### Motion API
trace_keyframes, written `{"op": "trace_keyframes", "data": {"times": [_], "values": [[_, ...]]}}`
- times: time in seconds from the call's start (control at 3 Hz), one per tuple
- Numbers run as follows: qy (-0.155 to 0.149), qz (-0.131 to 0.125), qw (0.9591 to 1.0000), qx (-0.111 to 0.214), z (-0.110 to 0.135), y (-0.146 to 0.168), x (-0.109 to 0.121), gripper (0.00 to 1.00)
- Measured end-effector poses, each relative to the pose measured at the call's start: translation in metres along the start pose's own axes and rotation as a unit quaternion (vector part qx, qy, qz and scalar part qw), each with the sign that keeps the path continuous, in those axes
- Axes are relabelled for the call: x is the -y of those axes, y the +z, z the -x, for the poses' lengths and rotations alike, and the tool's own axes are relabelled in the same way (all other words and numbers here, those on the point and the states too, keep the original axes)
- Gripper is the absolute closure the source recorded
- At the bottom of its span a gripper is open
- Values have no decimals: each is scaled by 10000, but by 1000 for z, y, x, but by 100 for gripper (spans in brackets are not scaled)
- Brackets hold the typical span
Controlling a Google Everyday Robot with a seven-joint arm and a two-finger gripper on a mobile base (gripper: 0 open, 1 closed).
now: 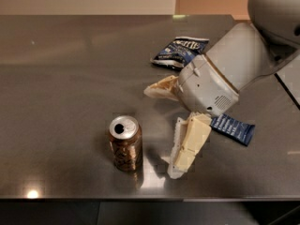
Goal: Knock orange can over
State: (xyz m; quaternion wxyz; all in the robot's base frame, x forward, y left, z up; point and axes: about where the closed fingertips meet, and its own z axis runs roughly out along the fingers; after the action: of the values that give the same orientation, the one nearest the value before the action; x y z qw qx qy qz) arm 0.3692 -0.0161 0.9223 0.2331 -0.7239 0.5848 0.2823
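Observation:
The orange can stands upright near the front edge of the grey metal table. It is coppery brown with dark markings, and its silver top shows a dark drinking hole. My gripper is just to the right of the can, low over the table, and is open. One cream finger points down toward the table a short way from the can. The other finger points left, further back. Nothing is between them. The white arm rises to the upper right.
A dark blue snack bag lies at the back, behind the gripper. A blue wrapped bar lies to the right, partly under the arm. The table's front edge runs just below the can.

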Motion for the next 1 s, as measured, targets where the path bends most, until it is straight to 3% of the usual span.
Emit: {"op": "trace_keyframes", "data": {"times": [0.67,1.0], "values": [[-189,187,9992,312,7,48,10,0],[-210,171,9988,407,10,59,20,17]]}}
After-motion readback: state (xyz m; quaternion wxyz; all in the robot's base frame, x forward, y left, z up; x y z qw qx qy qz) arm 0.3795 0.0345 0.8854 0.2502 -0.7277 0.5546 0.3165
